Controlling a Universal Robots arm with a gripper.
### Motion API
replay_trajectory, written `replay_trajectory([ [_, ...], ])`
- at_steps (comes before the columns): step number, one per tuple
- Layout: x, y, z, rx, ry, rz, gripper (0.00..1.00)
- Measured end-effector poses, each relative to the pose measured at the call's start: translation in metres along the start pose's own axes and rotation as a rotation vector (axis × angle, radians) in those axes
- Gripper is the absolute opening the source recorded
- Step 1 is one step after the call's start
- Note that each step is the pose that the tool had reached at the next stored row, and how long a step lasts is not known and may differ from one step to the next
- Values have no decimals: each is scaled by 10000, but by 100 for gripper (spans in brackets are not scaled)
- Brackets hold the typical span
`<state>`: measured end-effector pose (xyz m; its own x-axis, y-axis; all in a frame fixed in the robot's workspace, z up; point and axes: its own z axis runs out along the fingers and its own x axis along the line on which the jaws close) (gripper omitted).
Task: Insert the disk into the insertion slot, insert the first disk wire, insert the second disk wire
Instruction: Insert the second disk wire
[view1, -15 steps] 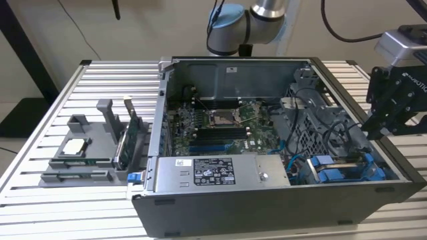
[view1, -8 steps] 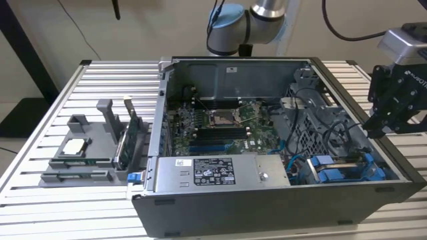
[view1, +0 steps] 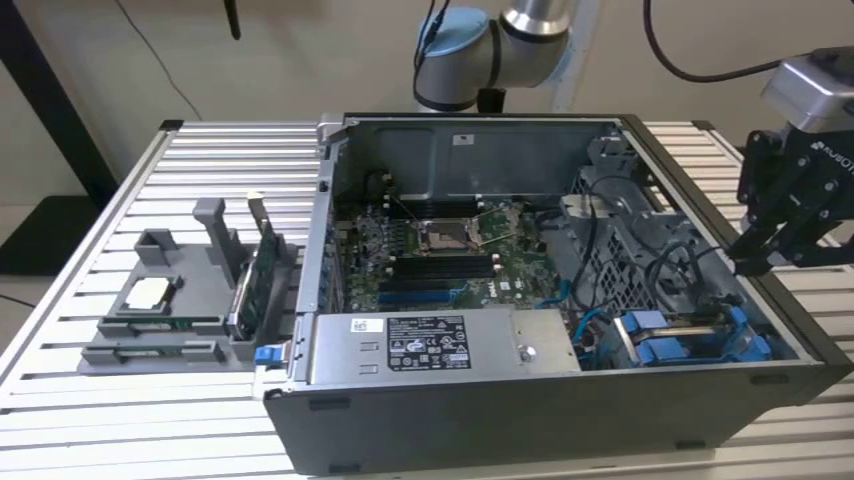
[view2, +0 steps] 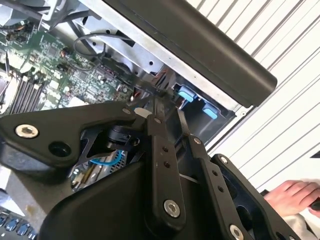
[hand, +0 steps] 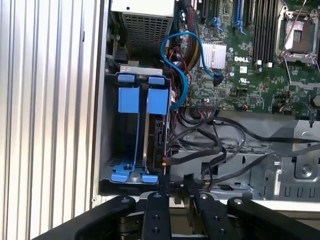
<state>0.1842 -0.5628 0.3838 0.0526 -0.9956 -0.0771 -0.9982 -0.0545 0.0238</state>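
Note:
The disk stands edge-on inside the insertion slot of the drive cage, clipped in its blue carrier. In the exterior view the blue carriers sit at the case's front right corner. One black wire reaches the disk's edge, where it seems plugged in. Another black wire rises toward my gripper, whose fingers stand close together on its end. In the exterior view my gripper hovers above the case's right rim. In the second wrist view it points down at the cage.
The open case holds a green motherboard, a grey power-supply box and a looping blue cable. A second blue carrier sits beside the disk. A grey parts holder stands at the exterior view's left. A hand rests on the slatted table.

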Motion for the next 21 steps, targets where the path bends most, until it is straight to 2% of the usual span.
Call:
replay_trajectory([
  [4, -6, -23, 2, -2, -1, -24, 27],
  [8, -13, -29, 3, 1, -63, -32, 27],
  [13, -12, -30, 6, 2, -67, -34, 27],
  [21, -11, -31, 38, 23, -218, -40, 27],
])
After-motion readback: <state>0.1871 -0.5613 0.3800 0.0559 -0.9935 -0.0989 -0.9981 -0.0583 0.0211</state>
